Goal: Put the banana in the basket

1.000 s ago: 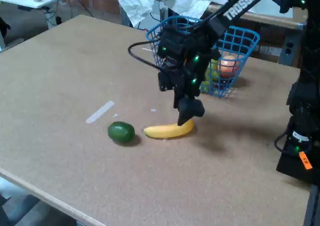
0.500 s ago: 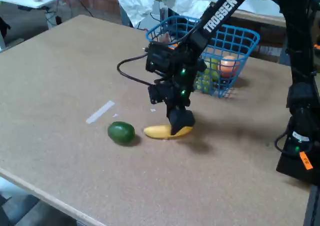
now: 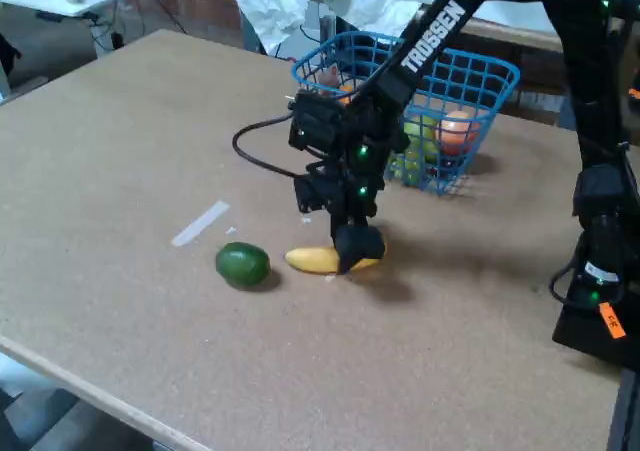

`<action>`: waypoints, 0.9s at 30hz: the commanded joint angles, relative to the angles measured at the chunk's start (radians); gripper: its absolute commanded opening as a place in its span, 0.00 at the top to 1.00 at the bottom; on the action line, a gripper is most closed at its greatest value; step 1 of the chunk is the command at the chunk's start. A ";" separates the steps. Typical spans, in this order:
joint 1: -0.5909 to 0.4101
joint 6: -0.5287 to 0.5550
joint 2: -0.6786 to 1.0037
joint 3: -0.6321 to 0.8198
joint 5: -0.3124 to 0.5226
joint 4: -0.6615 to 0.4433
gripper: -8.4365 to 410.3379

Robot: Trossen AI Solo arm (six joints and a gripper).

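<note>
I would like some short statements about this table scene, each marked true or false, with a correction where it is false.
1. The banana lies on the table. True.
2. The banana is already inside the basket. False: it lies on the table, in front of the basket.
3. The tool is down at the banana's right part, as the fixed view shows it. True.
4. The green fruit lies to the right of the banana in the fixed view. False: it lies to the left of it.
5. The basket is empty. False: some fruit already shows through its mesh.
</note>
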 commanded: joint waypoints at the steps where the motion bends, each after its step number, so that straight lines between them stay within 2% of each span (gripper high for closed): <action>1: 0.002 0.000 0.027 -0.001 -0.020 0.001 0.08; 5: 0.003 -0.002 0.033 -0.002 -0.046 0.002 0.08; 10: 0.008 -0.005 0.033 -0.002 -0.039 0.003 0.08; 14: 0.026 -0.009 0.033 -0.002 0.012 -0.013 0.08; 21: 0.089 -0.006 0.033 -0.002 0.170 -0.013 0.12; 23: 0.093 -0.009 0.033 -0.002 0.161 -0.005 0.15; 27: 0.091 0.024 0.033 -0.002 0.075 -0.018 0.23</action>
